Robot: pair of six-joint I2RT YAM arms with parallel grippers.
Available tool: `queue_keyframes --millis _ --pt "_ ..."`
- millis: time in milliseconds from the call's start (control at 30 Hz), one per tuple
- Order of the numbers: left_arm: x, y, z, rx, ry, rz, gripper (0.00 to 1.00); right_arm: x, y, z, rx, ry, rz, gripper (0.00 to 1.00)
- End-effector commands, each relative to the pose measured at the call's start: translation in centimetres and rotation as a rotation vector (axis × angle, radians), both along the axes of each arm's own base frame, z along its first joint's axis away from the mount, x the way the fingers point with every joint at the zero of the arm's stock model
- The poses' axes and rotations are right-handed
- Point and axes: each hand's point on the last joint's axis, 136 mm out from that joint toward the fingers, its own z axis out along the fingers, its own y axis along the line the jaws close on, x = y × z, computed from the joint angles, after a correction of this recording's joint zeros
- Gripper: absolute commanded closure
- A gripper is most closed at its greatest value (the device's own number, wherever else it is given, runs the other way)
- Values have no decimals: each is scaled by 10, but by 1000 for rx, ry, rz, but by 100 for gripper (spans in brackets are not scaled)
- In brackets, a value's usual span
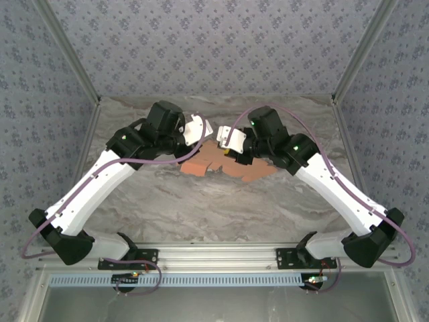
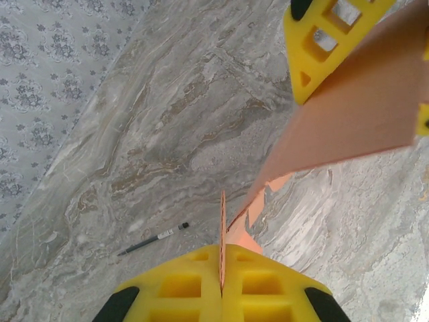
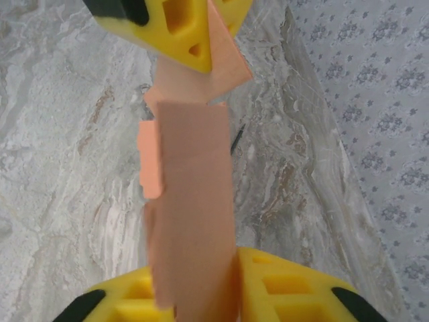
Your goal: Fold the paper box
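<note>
paper box [image 1: 231,166]: salmon-orange die-cut cardboard, partly folded, over the middle-far part of the marble-patterned table [image 1: 201,215], between the two arms, with flaps raised off the surface.
left gripper [image 2: 222,268]: yellow fingers pressed together on a thin upright edge of the cardboard.
right gripper [image 3: 208,288]: fingers closing on a broad panel that reaches up toward the left gripper; a small tab juts from the panel's left side.
black pen [image 2: 154,239]: lying on the table, apart from the box.

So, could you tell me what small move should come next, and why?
Probably the right gripper should fold its panel toward the left gripper: the left pinches and the right is closing on the paper box, lifted and only partly bent.
</note>
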Motion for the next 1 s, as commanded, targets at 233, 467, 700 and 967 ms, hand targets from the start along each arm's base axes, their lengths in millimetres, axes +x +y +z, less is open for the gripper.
queue_keyframes --millis 233,467,700,967 --pt "-6 -3 29 -119 -55 -23 66 -16 -24 34 220 26 2 100" --pt "-6 33 59 -475 -29 47 32 -29 -57 95 506 75 -27 100" --pt "-2 61 69 -802 62 108 21 -30 -79 138 712 121 -85 100" --pt "16 60 59 -925 149 126 19 -34 -80 156 834 148 -61 100"
